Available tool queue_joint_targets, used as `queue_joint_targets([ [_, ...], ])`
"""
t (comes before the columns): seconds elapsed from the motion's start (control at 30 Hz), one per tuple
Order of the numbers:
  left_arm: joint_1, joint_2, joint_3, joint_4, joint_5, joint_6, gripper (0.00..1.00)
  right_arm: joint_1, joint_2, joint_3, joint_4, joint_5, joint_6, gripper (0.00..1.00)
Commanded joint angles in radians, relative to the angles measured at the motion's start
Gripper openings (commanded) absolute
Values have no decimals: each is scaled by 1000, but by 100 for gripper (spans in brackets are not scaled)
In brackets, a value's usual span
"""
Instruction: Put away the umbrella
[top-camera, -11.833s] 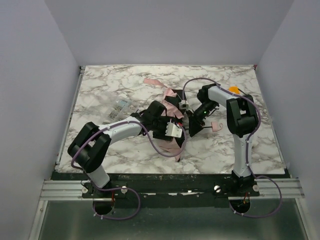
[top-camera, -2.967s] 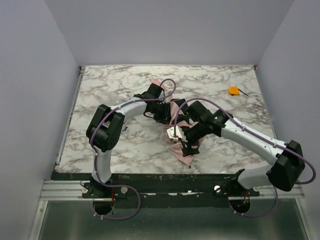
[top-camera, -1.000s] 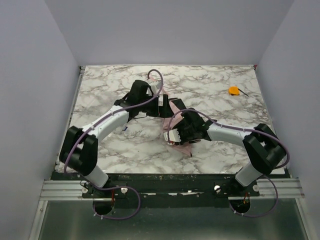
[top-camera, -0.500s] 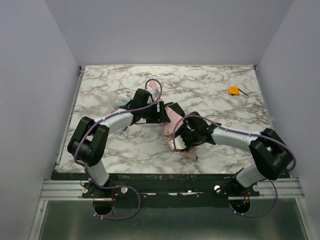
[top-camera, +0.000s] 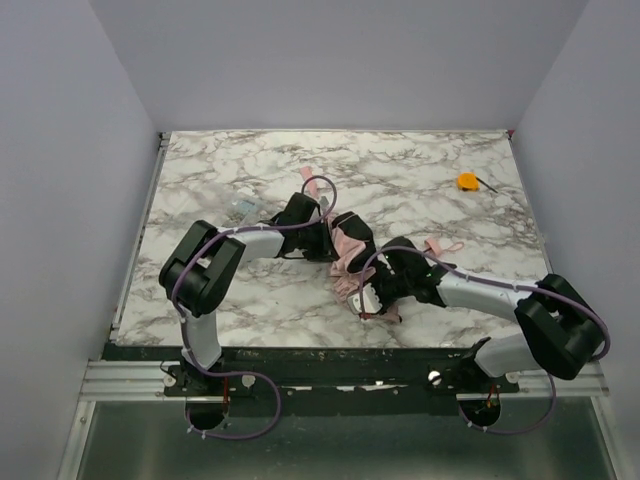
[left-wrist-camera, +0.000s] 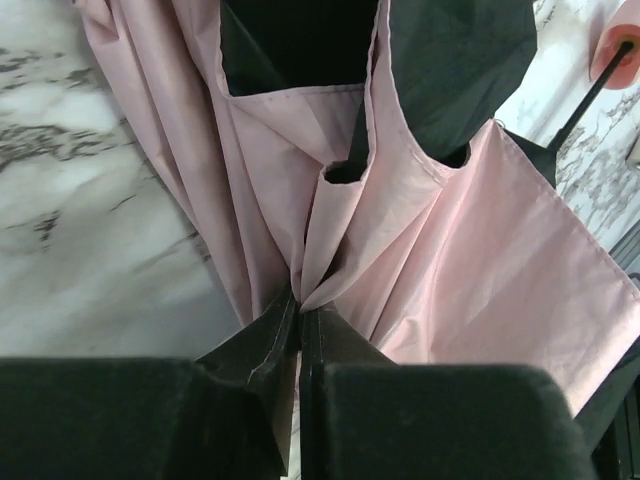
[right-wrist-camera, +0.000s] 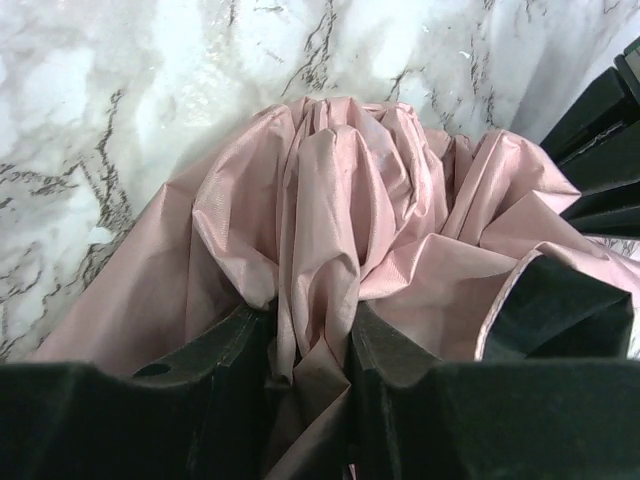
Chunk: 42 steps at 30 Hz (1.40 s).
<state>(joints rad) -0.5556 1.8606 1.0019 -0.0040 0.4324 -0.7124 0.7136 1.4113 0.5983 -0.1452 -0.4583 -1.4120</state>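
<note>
Marble worktop (top-camera: 420, 180) bears a crumpled pale pink fabric umbrella (top-camera: 347, 262); left pincer (left-wrist-camera: 298, 305) pinches its fold, right pincer (right-wrist-camera: 310, 340) clamps a bunch.

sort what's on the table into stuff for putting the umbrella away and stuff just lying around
For the job: umbrella, pinched by left gripper and right gripper.
Lying about: small orange thing, far right; clear packet, far left.

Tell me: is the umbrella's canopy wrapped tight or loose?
Loose: the umbrella fabric lies bunched in folds, and the left claw and right claw each pinch a fold.
</note>
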Motion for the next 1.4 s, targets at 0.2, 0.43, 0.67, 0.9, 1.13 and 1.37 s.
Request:
queue_joint_targets([
  [0.2,-72,91,-44,20,-11,-44,5,6,-88,-53,12,17,71,58],
  [0.43,-36,114,8,-70,-25,-64,7,5,-124,13,-46,13,125,68],
  [0.67,1,107,-7,-54,3,-79,7,10,-152,-24,13,59,108,75],
  [0.9,28,120,13,-64,50,-71,8,16,-126,20,34,102,105,90],
  [1.13,27,132,40,-68,157,12,8,18,-65,-58,215,160,78,98],
  [1.37,-37,155,121,-185,252,176,7,19,26,-23,262,224,114,100],
])
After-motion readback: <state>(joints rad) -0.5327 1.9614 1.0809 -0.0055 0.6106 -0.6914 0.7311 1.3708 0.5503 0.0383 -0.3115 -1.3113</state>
